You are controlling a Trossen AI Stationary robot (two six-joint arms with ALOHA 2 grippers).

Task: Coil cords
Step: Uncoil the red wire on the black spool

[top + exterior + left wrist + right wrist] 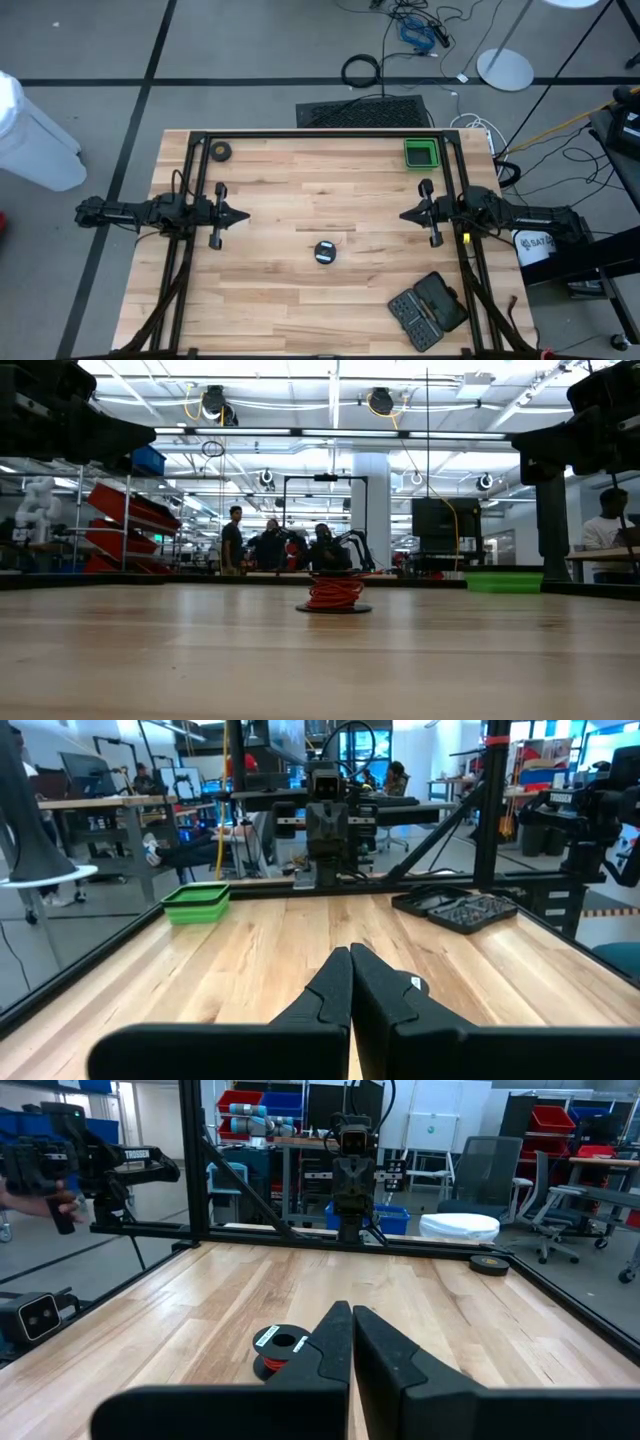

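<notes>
- Cords [325,252] sat wound on a small dark spool near the middle of the tabletop [300,310], slightly toward the front edge, with bare wood all around.
- Green tray [421,154] lay in the far right corner, a dark tape roll [220,152] in the far left corner, and an open black tool case [429,309] near the front right corner; all were well apart from the spool.
- The low and right wrist views showed the red windings [334,591] between the dark flanges; from above the spool looked dark with a pale centre.
- Right wrist view caught the spool just beyond its own fingers.
- Left gripper [243,214] hung near the left edge, jaws clenched on nothing.
- Right gripper [406,215] hung near the right edge, jaws likewise clenched and empty.
</notes>
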